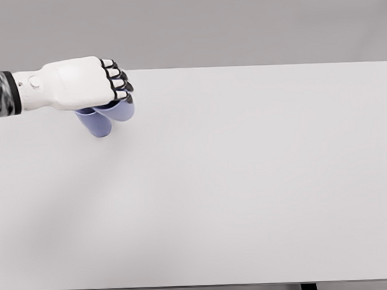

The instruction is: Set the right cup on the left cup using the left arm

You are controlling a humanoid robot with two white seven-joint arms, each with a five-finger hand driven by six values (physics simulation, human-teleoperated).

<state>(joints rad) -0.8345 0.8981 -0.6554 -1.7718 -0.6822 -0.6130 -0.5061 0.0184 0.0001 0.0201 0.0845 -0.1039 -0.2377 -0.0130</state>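
Note:
Two lavender cups show at the far left of the white table (pixel 245 181), both partly hidden under my left hand (pixel 119 90). One cup (pixel 95 123) pokes out below the palm. The other cup (pixel 122 112) sits just to its right, directly under the curled dark-tipped fingers (pixel 116 74), touching or overlapping the first. The hand comes in from the left edge, knuckles up, with its fingers closed on this right-hand cup's upper part. The cups' rims are hidden, so I cannot tell whether one sits inside the other. My right arm is out of view.
The table's far edge (pixel 254 66) runs just behind the hand. Its front edge (pixel 198 285) lies along the bottom of the view, with two dark legs below it.

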